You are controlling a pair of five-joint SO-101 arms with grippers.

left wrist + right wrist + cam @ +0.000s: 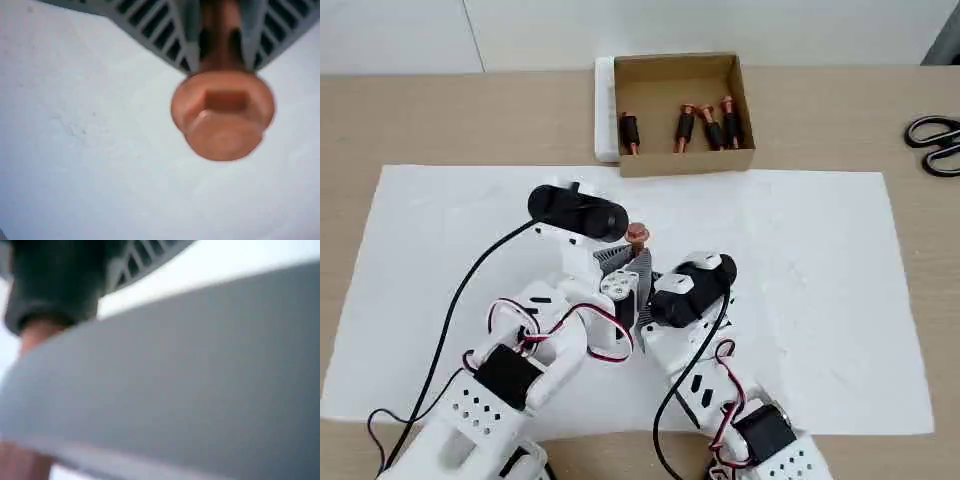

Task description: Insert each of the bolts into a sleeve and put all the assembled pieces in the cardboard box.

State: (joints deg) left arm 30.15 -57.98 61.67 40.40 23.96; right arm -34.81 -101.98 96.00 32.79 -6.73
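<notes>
Left pincer: the left pincer (222, 59) is clamping narrowly on the shank of a copper bolt (222, 116), its grey ribbed fingers (150, 30) pressing in from both sides.
Bolt relative to left pincer: the flanged head is sticking out just past the fingertips, facing the wrist camera; in the high view the bolt (637, 236) is showing at the tip of the left pincer (623, 258), pointing toward the box.
Right pincer: the right pincer (642, 295) is sitting right against the left one, just behind the bolt; whether it is wide or narrow cannot be told.
Sleeve: a black sleeve (55, 282) is showing close to the right wrist camera, with copper coming out of one end; what is holding it cannot be told.
Where both are meeting: above the middle of the white paper (820, 290), near the box but apart from it.
Cardboard box: the cardboard box (680, 62) is standing at the paper's far edge, holding four assembled pieces (685, 126), one lying apart from the other three.
Scissors: scissors (935, 143) are lying on the wooden table (420, 110), well off to the right.
</notes>
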